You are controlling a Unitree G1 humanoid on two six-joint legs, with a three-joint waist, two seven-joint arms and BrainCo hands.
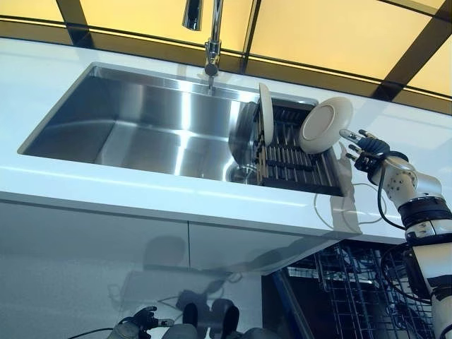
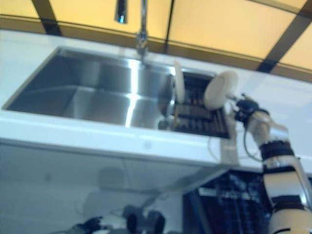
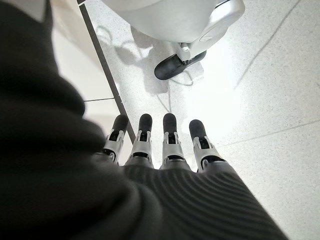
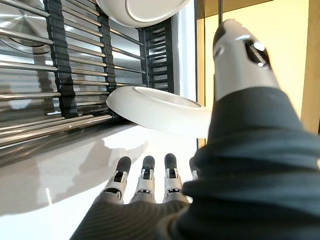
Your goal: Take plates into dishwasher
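Two white plates stand in the black dish rack (image 1: 293, 159) at the right end of the sink. One plate (image 1: 265, 114) is upright on its edge at the rack's left side. The other plate (image 1: 325, 124) leans tilted at the rack's far right corner and shows close in the right wrist view (image 4: 160, 114). My right hand (image 1: 366, 150) is just to the right of this tilted plate. It is open, its fingers (image 4: 145, 180) straight under the rim and its thumb (image 4: 243, 50) raised beside it. My left hand (image 1: 141, 321) hangs low, open, its fingers (image 3: 170, 142) straight above the floor.
The steel sink (image 1: 141, 127) is set in a white counter (image 1: 106, 187), with a faucet (image 1: 212, 42) behind it. Below the counter at the right, the dishwasher's wire rack (image 1: 353, 282) stands pulled out. White cabinet fronts (image 1: 92, 247) fill the lower left.
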